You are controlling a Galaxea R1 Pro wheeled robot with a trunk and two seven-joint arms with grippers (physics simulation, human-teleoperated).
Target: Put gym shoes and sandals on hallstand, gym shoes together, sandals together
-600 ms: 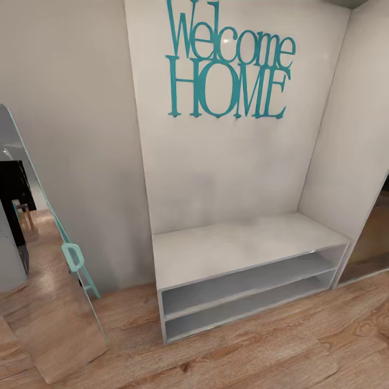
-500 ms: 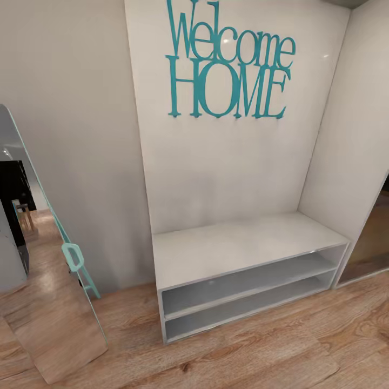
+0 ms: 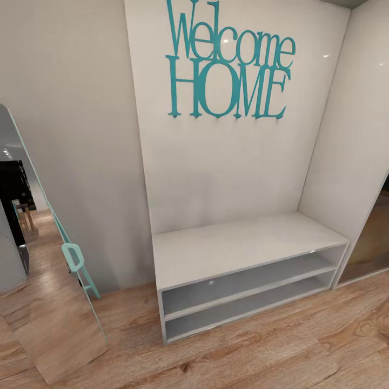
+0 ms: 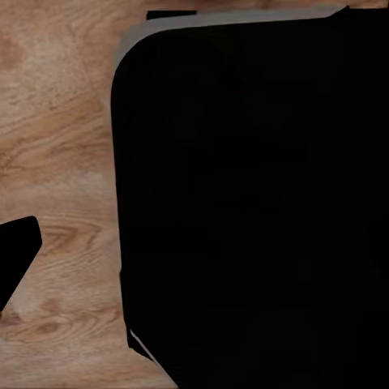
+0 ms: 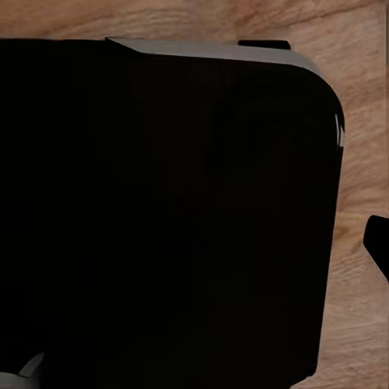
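The gym shoes and the sandals are out of view; the hallstand is in view ahead. The corridor floor [image 3: 270,356] of light brown planks runs along the bottom of the head view and lies under both wrist cameras [image 4: 57,121]. Each wrist view looks down at a large black rounded body of the robot [image 4: 259,203] [image 5: 178,211]. A dark fingertip [image 4: 14,255] pokes in at the edge of the left wrist view, and another fingertip [image 5: 379,243] at the edge of the right wrist view. Whether either gripper is open or shut cannot be told.
Ahead stands the hallstand, a grey bench [image 3: 237,246] with two low shelf slots and a plain tall back bearing teal "Welcome HOME" letters [image 3: 227,65]. A teal-framed mirror [image 3: 38,281] leans on the wall at left. A dark opening [image 3: 373,243] lies right of the bench.
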